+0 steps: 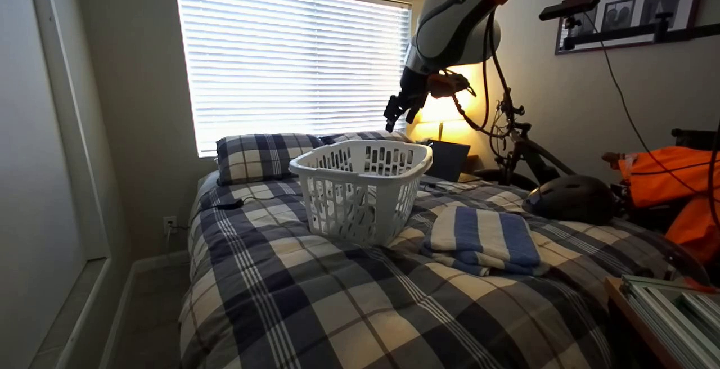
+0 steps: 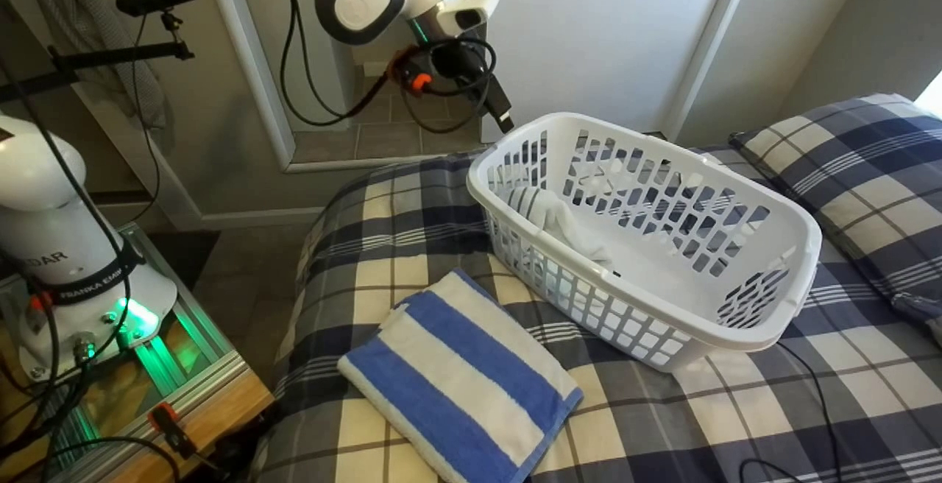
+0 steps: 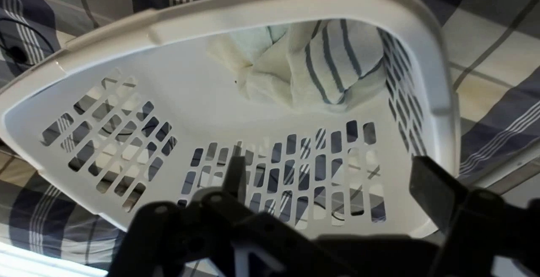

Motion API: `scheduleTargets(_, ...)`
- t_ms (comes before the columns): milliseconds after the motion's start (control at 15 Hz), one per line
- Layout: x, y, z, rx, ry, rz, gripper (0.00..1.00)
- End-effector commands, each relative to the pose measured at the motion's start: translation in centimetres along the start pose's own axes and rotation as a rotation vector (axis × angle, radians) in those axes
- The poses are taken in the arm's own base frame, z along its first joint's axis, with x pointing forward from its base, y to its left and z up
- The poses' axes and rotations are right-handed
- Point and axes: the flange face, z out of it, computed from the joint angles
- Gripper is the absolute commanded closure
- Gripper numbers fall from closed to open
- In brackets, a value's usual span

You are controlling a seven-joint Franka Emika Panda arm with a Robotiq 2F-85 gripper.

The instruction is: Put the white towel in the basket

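The white laundry basket (image 1: 363, 178) stands upright on the plaid bed and shows in both exterior views (image 2: 625, 290) and the wrist view (image 3: 253, 12). The white towel (image 2: 556, 218), with thin dark stripes, lies crumpled inside at one end of the basket. It also shows in the wrist view (image 3: 291, 68); in an exterior view the basket wall largely hides it. My gripper (image 1: 400, 121) is above the basket, near its rim, and empty. It also shows in an exterior view (image 2: 506, 124). In the wrist view its two fingers (image 3: 327, 169) are wide apart with nothing between them.
A folded blue-and-white striped towel (image 2: 464, 383) lies on the bed beside the basket. Pillows (image 1: 267, 158) are at the bed's head. A black helmet (image 1: 571, 199) is on the bed's side. A lit lamp (image 1: 441, 109) stands behind. A black cable (image 2: 820, 395) runs across the bed.
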Motion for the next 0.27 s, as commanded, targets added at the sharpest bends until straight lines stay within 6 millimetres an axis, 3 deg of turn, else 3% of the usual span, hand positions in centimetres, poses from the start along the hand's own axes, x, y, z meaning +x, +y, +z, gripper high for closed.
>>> scheduleTargets(0, -0.8, -0.2, 0.0, 0.018, -0.006, -0.011, 0.0)
scheduleTargets(200, -2.2, -0.2, -0.4, 0.06, -0.005, -0.026, 0.0)
